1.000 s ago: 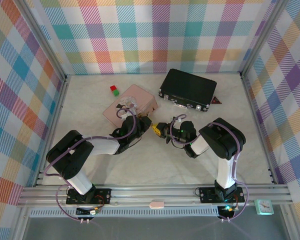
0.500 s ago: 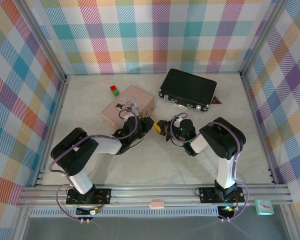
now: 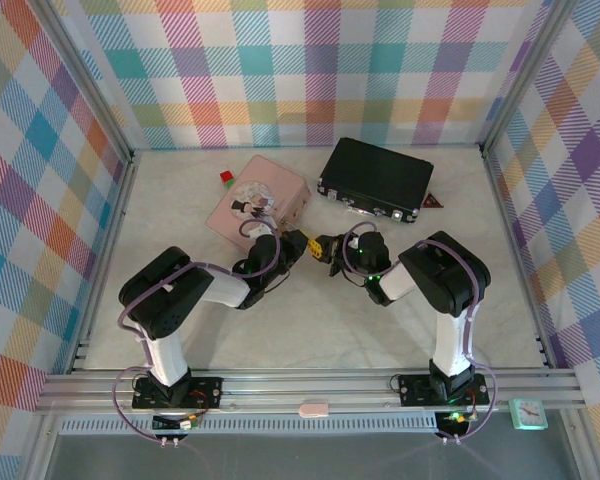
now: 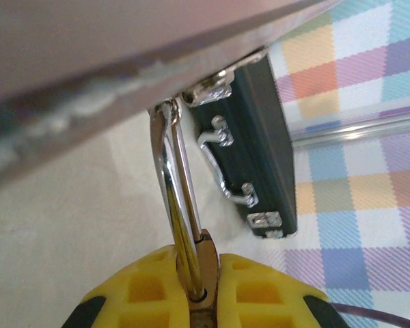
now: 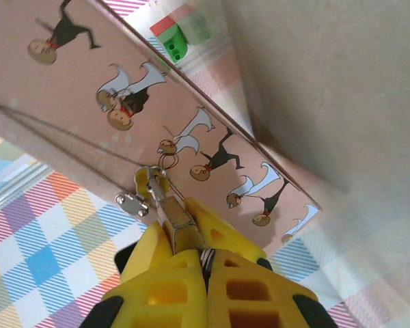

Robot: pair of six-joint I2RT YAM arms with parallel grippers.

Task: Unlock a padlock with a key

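Left gripper (image 3: 293, 243) clamps the padlock (image 4: 208, 254) by its body just beside the pink box (image 3: 265, 195), right gripper (image 5: 191, 253) pinches what looks like the key (image 5: 176, 219) close by; shackle (image 4: 172, 178) appears shut, unlocking yet to come.

Checked pastel cloth walls (image 3: 300, 70) enclose a cream bench (image 3: 310, 330). Just beyond the jaws, to their left, lies a pale pink cardboard box printed with cartoon figures (image 3: 272, 192). A flat black hard case with silver latches (image 3: 375, 178) sits farther back, to their right. A small red cube (image 3: 225, 178) and a green cube (image 5: 183, 39) rest just beside the box's far-left edge.
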